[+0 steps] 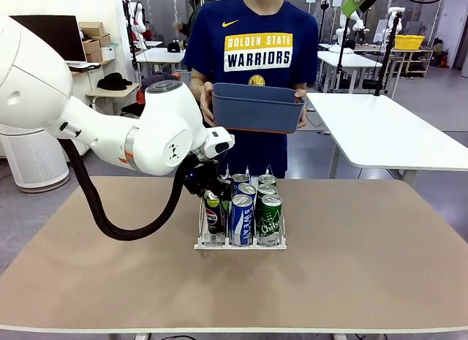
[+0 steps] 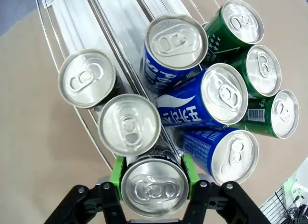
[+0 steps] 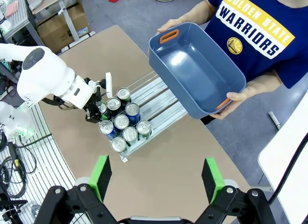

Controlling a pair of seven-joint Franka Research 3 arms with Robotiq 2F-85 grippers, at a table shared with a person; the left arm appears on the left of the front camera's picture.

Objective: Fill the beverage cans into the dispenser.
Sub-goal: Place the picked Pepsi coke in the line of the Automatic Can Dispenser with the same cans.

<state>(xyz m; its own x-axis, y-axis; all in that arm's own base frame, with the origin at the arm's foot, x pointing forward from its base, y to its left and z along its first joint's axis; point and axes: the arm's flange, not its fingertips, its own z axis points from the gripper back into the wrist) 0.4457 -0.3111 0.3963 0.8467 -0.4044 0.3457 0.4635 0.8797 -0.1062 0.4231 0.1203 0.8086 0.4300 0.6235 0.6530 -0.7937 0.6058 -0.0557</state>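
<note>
Fingers clamp one of nine cans.

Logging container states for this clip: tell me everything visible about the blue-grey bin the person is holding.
The blue-grey bin is a rectangular tub of matte plastic with rounded corners and orange grip cut-outs at both short ends. It looks empty; the right wrist view shows its bare floor. The person holds it in both hands, one at each short end, at chest height and tilted, beyond the table's far edge. It hangs above and behind the dispenser, apart from it. Only the hands touch it.
</note>
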